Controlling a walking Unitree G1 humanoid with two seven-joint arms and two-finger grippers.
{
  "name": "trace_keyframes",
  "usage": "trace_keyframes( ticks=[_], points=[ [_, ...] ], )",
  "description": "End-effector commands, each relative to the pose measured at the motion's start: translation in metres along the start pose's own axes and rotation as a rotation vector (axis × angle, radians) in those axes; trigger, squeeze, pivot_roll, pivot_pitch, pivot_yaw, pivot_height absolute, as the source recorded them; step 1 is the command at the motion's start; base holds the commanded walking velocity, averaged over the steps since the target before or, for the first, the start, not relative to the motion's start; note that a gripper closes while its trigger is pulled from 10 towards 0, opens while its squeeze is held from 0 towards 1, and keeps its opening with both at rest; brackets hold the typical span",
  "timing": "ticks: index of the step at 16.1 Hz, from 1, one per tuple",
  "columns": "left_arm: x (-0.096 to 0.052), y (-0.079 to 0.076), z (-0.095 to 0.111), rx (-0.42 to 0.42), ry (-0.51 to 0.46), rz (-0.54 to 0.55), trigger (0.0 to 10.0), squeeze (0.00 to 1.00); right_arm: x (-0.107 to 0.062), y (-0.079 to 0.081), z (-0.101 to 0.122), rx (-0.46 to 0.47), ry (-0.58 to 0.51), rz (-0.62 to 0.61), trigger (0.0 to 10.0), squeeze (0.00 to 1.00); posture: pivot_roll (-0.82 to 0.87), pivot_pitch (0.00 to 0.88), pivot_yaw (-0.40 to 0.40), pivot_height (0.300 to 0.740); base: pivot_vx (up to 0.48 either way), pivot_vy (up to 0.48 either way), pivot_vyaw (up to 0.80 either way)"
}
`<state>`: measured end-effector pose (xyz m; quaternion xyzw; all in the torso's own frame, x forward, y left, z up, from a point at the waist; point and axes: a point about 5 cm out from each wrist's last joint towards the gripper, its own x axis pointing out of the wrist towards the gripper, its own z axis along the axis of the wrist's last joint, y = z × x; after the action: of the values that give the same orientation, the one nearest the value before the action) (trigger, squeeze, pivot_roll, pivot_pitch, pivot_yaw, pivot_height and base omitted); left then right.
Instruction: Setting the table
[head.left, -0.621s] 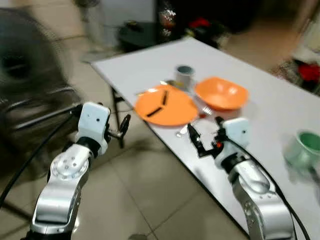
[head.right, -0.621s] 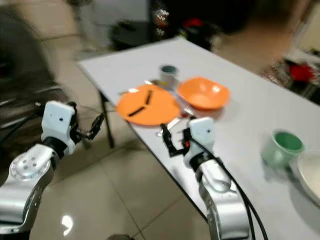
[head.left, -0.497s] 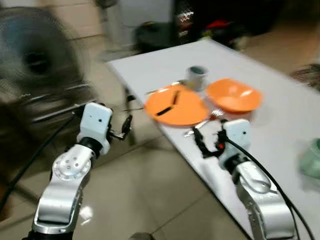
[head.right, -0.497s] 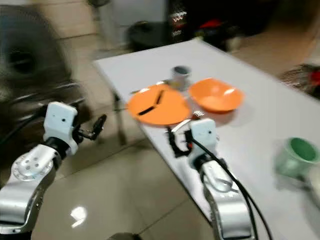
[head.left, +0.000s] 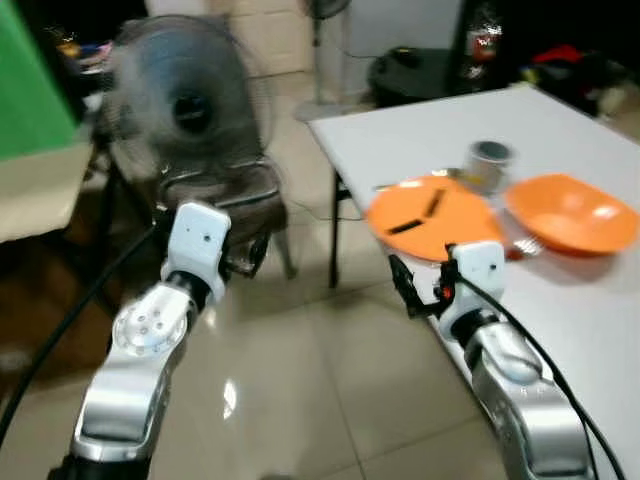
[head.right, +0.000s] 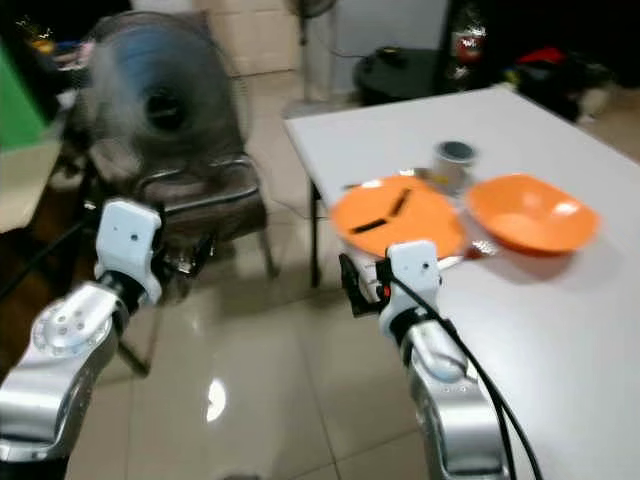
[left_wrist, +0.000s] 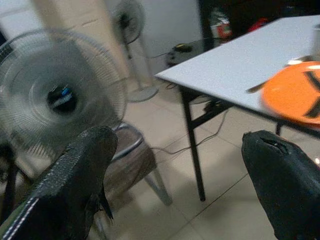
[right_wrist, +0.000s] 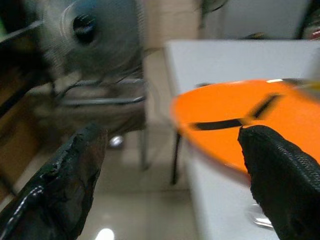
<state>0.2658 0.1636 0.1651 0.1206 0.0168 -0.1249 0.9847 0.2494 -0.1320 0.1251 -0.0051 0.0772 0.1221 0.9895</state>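
Observation:
An orange plate (head.left: 430, 215) with two black strips (right_wrist: 235, 120) on it lies near the corner edge of the white table (head.left: 430, 135). An orange bowl (head.left: 572, 212) sits to its right, a grey cup (head.left: 489, 160) stands behind them, and a fork (head.left: 526, 246) lies between plate and bowl. My right gripper (head.left: 420, 285) hovers open at the table's edge just in front of the plate, holding nothing. My left gripper (head.left: 250, 258) is raised over the floor to the left of the table, open and holding nothing.
A standing fan (head.left: 185, 100) and a metal chair (head.left: 225, 190) stand on the tiled floor (head.left: 330, 380) left of the table. A green surface (head.left: 30, 90) is at far left. Dark clutter (head.left: 420, 70) and a second fan (left_wrist: 127, 20) lie behind the table.
The camera has swung left: the table slid to the right of the picture, the green cup left the view, and the fan and chair came in. Both arms hold the same pose.

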Motion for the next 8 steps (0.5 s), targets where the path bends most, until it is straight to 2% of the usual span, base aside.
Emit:
trace_keyframes(
  ticks=[1,4,6,8],
  points=[
    [-0.0020,0.0065,-0.0041,-0.017,0.019,0.036,10.0,0.00,0.0023,0.0035,0.0018,0.009,-0.010,0.014,10.0,1.00,0.09,0.000,0.038,0.740,0.000,0.000,0.80],
    [0.0002,0.0069,-0.0051,-0.021,0.017,0.059,10.0,0.00,0.0046,0.0015,0.0072,0.010,-0.021,0.014,10.0,1.00,0.08,0.000,0.026,0.740,0.000,0.000,0.80],
    [-0.0006,0.0051,-0.0052,-0.027,0.022,0.052,10.0,0.00,0.0034,-0.0001,0.0072,0.049,-0.024,0.004,10.0,1.00,0.09,0.000,0.017,0.740,0.000,0.000,0.00],
    [-0.0023,0.0058,-0.0068,-0.032,0.030,0.057,10.0,0.00,0.0026,0.0020,0.0047,0.049,-0.011,0.016,10.0,1.00,0.09,0.000,0.009,0.740,0.000,0.294,0.00]
  ],
)
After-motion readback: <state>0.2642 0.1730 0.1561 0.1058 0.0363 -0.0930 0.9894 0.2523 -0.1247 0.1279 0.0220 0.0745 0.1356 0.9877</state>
